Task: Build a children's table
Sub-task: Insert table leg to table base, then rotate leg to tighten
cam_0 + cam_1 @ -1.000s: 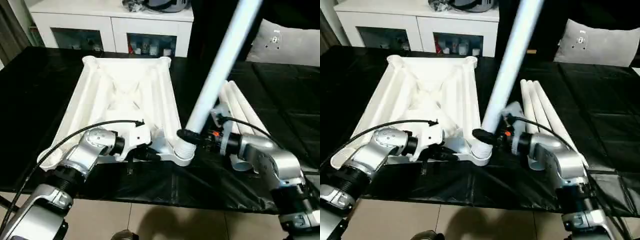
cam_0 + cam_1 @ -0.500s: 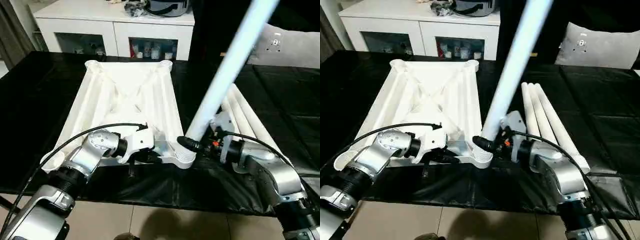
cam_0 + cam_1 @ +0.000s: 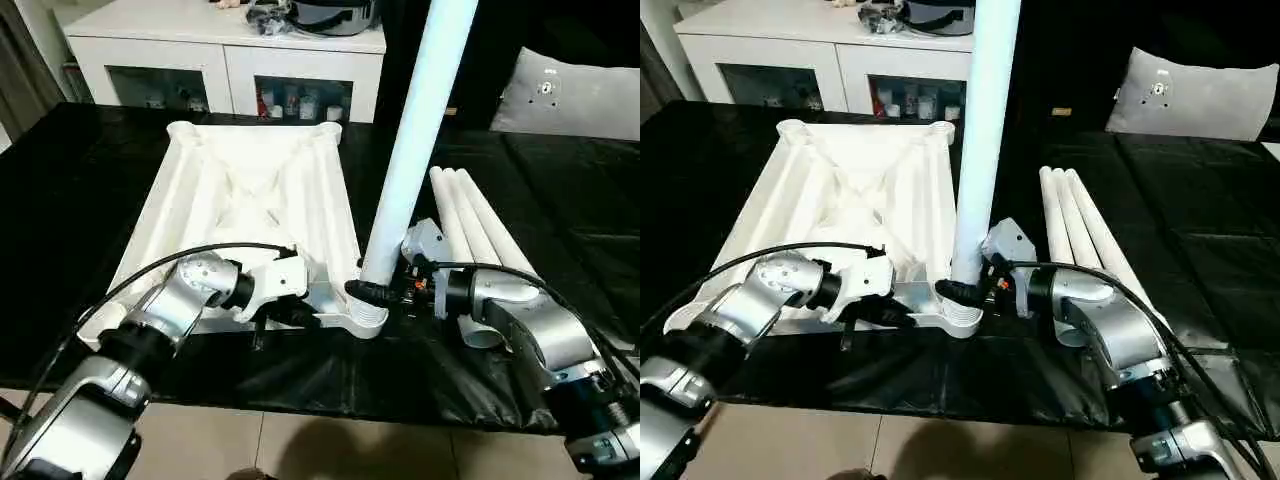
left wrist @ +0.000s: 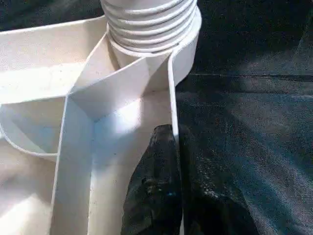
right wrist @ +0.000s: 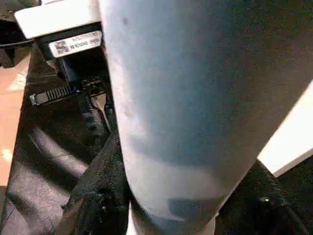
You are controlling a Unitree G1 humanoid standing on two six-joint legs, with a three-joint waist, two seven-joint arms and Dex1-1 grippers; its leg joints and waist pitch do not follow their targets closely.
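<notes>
1. Step in hand: the first leg (image 3: 415, 140) is being seated in the tabletop's near right corner socket (image 3: 367, 318). The leg stands nearly upright, and its ribbed, threaded foot sits in the socket.
2. The right gripper (image 3: 962, 291) clasps the leg just above the threads, with one black finger on each side of the tube.
3. The left gripper (image 4: 168, 181) is pinched on the tabletop's thin near rim, just beside the socket, apparently to steady the part.
4. Next move, as a judgement: the leg should be kept square to the socket and turned or pressed home while the rim grip resists rotation. A tilted leg risks cross-threading.
5. The tabletop (image 3: 250, 190) is white plastic and lies upside down on the black-covered work table (image 3: 80, 170). Its ribbed underside faces up, with diagonal ribs crossing at the centre.
6. The other corner sockets are empty.
7. Three spare legs (image 3: 475, 220) lie side by side on the cover to the right, touching each other.
</notes>
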